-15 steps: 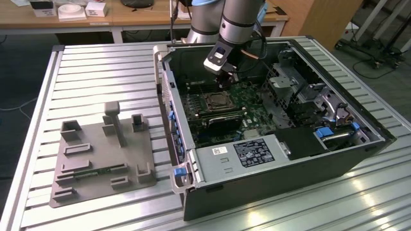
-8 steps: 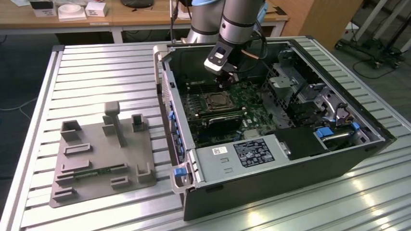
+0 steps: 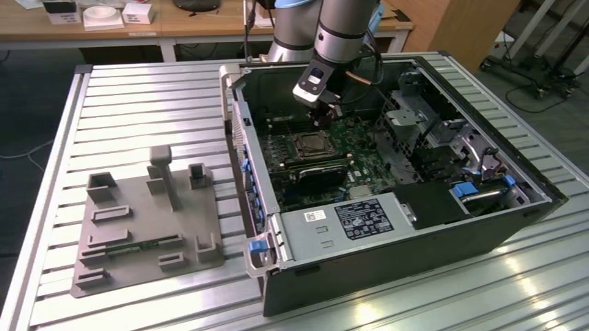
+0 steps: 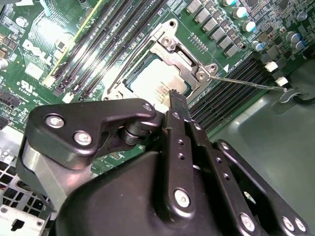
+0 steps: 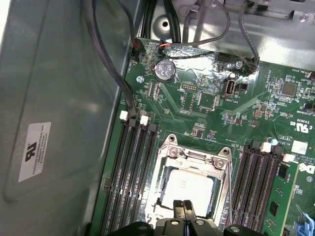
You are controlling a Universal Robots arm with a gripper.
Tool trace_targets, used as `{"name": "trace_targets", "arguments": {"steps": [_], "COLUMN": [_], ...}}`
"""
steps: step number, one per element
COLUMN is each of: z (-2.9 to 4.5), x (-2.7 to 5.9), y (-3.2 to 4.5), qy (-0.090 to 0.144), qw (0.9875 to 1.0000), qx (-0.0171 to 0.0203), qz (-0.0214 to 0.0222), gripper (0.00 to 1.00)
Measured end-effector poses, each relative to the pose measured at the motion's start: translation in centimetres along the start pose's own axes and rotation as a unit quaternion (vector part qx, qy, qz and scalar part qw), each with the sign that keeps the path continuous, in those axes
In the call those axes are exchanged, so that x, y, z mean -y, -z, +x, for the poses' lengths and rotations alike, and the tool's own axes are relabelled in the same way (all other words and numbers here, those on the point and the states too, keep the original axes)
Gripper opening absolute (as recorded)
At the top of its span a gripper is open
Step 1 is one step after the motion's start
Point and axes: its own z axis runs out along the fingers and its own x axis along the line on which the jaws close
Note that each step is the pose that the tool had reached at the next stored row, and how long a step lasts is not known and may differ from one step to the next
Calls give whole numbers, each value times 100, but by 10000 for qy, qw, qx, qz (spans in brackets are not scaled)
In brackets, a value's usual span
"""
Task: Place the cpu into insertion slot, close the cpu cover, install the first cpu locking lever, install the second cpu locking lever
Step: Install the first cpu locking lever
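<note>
The cpu (image 5: 189, 189) lies in the insertion slot (image 3: 308, 147) on the green motherboard inside the open computer case, its silvery top showing through the cut-out. The cpu cover (image 5: 192, 157) lies down flat around it, as the second wrist view confirms for cover (image 4: 183, 56) and cpu (image 4: 155, 81). A thin wire locking lever (image 4: 246, 82) sticks out from a socket corner toward the case wall; it runs along one side of the socket (image 5: 230, 189). My gripper (image 5: 184, 205) hovers just above the socket edge, fingers shut together on nothing. It hangs inside the case (image 3: 324, 110).
Long black memory slots (image 5: 133, 167) flank the socket on both sides. Black cables (image 5: 110, 64) run along the case wall. A power supply (image 3: 354, 219) fills the case's near end. A grey fixture plate (image 3: 147, 221) sits on the slatted table at the exterior view's left.
</note>
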Motion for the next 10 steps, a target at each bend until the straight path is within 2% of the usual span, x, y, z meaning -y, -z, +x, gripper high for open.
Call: {"name": "trace_targets", "arguments": {"steps": [10], "z": [0], "x": [0], "y": [0], "qy": [21], "qw": [10000], "qx": [0], "qz": [1], "gripper": [10]}}
